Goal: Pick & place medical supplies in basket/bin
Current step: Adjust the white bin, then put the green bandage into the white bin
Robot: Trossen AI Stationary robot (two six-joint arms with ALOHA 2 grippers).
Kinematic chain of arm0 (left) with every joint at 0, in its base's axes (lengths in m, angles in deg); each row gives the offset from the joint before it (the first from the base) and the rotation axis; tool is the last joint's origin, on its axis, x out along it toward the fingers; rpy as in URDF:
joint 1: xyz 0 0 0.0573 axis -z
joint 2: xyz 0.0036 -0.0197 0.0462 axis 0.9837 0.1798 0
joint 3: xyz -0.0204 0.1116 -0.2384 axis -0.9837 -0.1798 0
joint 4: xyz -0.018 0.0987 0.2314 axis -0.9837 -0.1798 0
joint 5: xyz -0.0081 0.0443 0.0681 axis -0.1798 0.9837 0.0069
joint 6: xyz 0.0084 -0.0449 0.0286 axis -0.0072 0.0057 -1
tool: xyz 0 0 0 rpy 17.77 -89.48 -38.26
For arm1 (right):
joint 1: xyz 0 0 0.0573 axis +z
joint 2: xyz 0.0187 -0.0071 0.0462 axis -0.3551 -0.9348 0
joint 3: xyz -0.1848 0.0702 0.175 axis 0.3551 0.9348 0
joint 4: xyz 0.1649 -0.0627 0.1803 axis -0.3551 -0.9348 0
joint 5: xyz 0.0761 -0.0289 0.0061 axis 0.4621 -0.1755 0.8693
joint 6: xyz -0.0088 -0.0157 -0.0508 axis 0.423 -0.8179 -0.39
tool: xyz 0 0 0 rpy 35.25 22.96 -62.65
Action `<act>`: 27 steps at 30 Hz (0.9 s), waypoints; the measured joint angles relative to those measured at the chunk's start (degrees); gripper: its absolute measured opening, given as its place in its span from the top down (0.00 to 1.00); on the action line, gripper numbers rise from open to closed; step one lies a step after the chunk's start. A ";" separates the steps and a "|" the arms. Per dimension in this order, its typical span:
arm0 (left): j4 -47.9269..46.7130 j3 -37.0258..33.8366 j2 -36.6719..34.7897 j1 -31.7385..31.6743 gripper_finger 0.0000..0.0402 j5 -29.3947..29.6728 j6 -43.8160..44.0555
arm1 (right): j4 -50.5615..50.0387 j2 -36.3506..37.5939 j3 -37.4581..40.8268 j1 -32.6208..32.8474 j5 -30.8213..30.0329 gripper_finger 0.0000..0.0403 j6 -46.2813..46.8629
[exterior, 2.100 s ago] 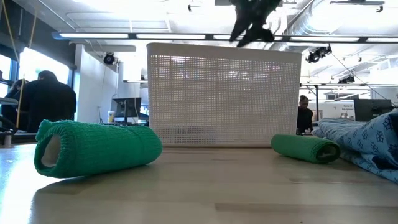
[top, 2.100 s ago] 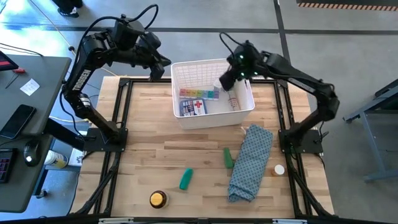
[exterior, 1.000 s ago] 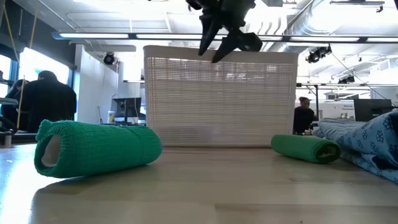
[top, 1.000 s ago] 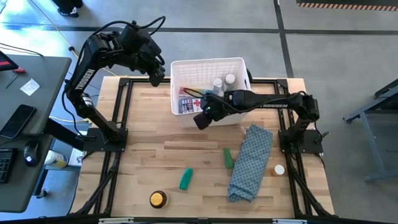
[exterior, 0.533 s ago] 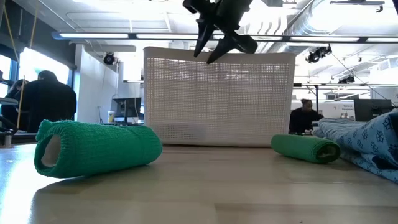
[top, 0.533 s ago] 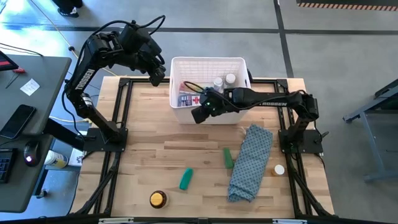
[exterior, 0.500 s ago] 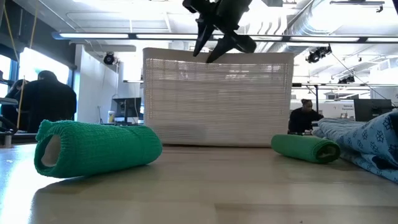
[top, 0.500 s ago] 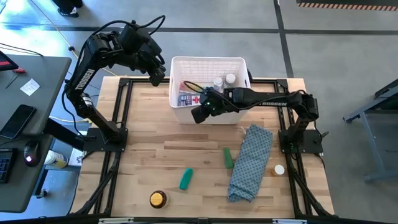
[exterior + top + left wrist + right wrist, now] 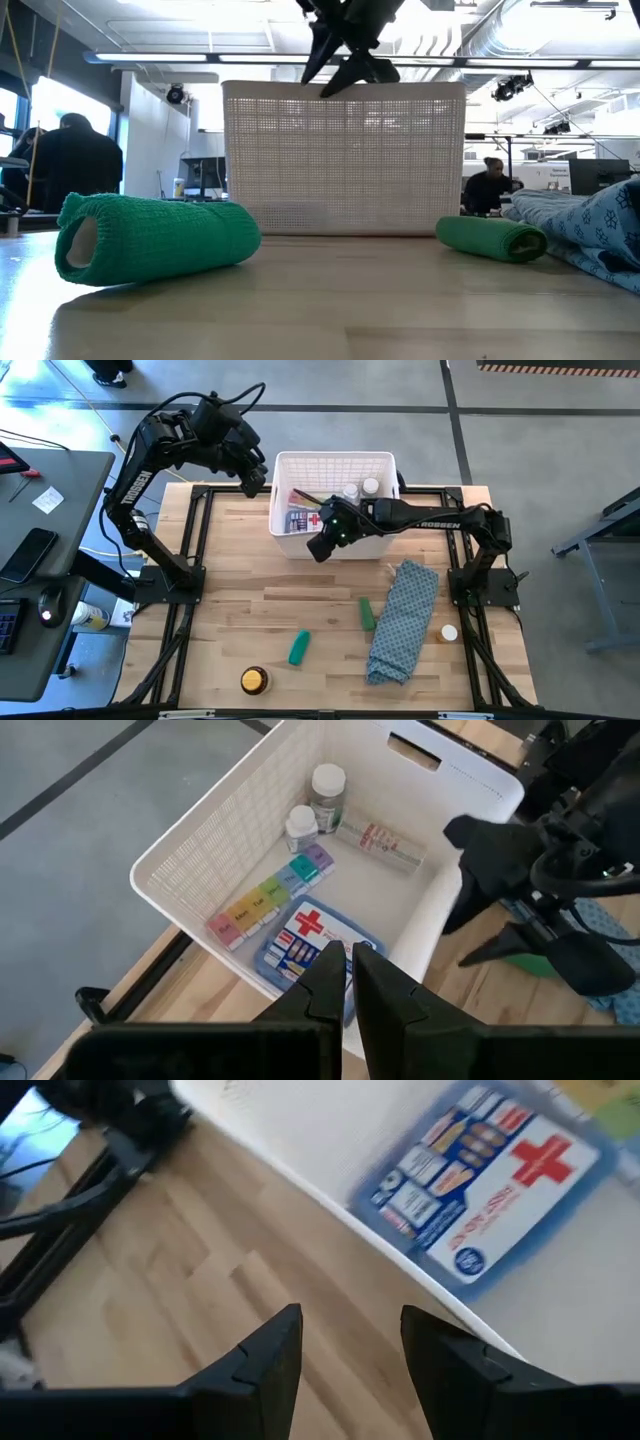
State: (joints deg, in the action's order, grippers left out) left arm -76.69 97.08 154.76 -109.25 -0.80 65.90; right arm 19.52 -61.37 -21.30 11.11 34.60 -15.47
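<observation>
Our right gripper (image 9: 322, 546), fingers apart and empty, hangs over the basket's (image 9: 335, 461) near wall, so we next reach for a green tube (image 9: 367, 613) on the table.

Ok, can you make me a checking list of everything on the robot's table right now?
Surface: wooden table, bare planks.
Job's things: white basket holds red-cross pack, rainbow pill organiser, two white-capped bottles, pinkish tube. Outside: two green rolls, yellow tin, small bottle.
Clutter: blue patterned cloth.
Grippers: right gripper open over the basket's near wall; left gripper slightly open, beside the basket.
Cables: on the left arm.
Surroundings: people behind; desk alongside.
</observation>
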 joint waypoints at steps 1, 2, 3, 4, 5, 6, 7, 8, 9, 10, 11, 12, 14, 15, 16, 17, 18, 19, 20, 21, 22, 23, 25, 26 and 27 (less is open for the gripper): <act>0.02 0.00 0.00 0.00 0.85 0.00 0.00 | 0.08 0.07 0.00 0.00 1.15 0.59 -0.05; -0.02 0.00 0.00 0.00 0.85 0.00 0.00 | 0.12 0.32 0.01 -0.02 2.16 0.59 -0.09; -0.01 0.00 0.00 0.00 0.85 0.00 0.08 | -0.13 0.76 0.06 -0.05 3.11 0.59 -0.11; -0.01 0.00 0.00 0.00 0.85 0.00 0.37 | -0.25 1.12 0.09 -0.07 3.70 0.59 -0.10; 0.01 0.00 0.00 0.00 0.85 0.00 0.67 | -0.45 1.90 0.09 -0.07 3.81 0.59 -0.16; 0.01 0.00 0.00 0.01 0.85 0.00 0.90 | -0.65 2.62 0.11 -0.05 3.72 0.59 -0.47; -0.01 0.00 0.00 0.00 0.85 0.12 0.86 | -0.60 3.62 0.09 0.23 2.87 0.59 -0.84; -0.02 0.00 0.00 0.00 0.85 0.62 0.67 | -0.61 4.74 0.09 0.56 1.50 0.59 -1.79; -0.16 0.00 0.00 0.00 0.85 1.23 0.58 | -0.62 5.73 0.07 0.84 -0.08 0.59 -2.92; -0.37 0.00 0.00 0.00 0.85 1.96 0.60 | -0.64 7.05 0.07 1.14 -0.96 0.59 -3.86; -0.44 0.00 0.00 0.00 0.85 2.71 0.82 | -0.78 8.09 0.04 1.60 -1.89 0.59 -4.57; -0.36 0.00 0.00 0.00 0.85 2.95 1.22 | -1.21 9.32 0.02 2.04 -2.46 0.59 -4.93; -0.24 0.00 0.00 0.00 0.85 3.04 2.79 | -3.11 11.62 0.00 3.03 -2.58 0.59 -4.77; -0.20 0.00 0.00 0.00 0.85 3.04 3.70 | -4.46 12.77 -0.02 3.58 -2.31 0.59 -4.21; -0.25 0.00 0.00 0.00 0.85 3.01 4.48 | -6.14 13.78 -0.04 4.16 -2.12 0.59 -3.41; -0.33 0.00 0.00 0.10 0.85 2.86 5.33 | -8.35 14.47 -0.07 4.87 -1.93 0.59 -2.83; -0.45 0.00 0.00 0.55 0.85 2.76 6.21 | -10.68 15.16 -0.07 5.59 -1.65 0.59 -2.04; -0.49 0.00 0.00 1.32 0.85 2.80 7.31 | -13.24 15.41 -0.07 6.38 -1.67 0.59 -1.08; -0.49 0.00 0.00 2.26 0.85 3.02 8.38 | -16.01 15.47 -0.08 7.20 -1.68 0.59 0.17; -0.52 0.00 0.00 3.18 0.85 3.69 9.35 | -19.14 15.44 -0.09 8.03 -1.66 0.59 1.70; -0.68 0.00 0.00 4.12 0.85 4.35 10.40 | -22.37 15.25 -0.07 8.82 -1.69 0.59 3.40; -1.03 0.00 0.01 5.33 0.85 5.15 11.50 | -25.26 14.63 -0.07 9.62 -1.69 0.59 4.96; -1.95 0.00 0.02 8.49 0.85 7.54 14.25 | -29.28 13.35 -0.07 11.22 -1.85 0.59 7.20; -2.44 0.00 0.02 10.20 0.85 8.80 15.46 | -30.54 12.69 -0.07 11.95 -2.01 0.59 7.48; -2.56 0.00 0.00 11.96 0.85 10.09 16.18 | -31.23 11.98 -0.03 12.71 -2.26 0.59 7.53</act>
State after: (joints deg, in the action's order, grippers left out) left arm -79.26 97.08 154.76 -97.29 9.29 82.08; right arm -11.71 -49.39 -21.32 23.82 32.34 -7.95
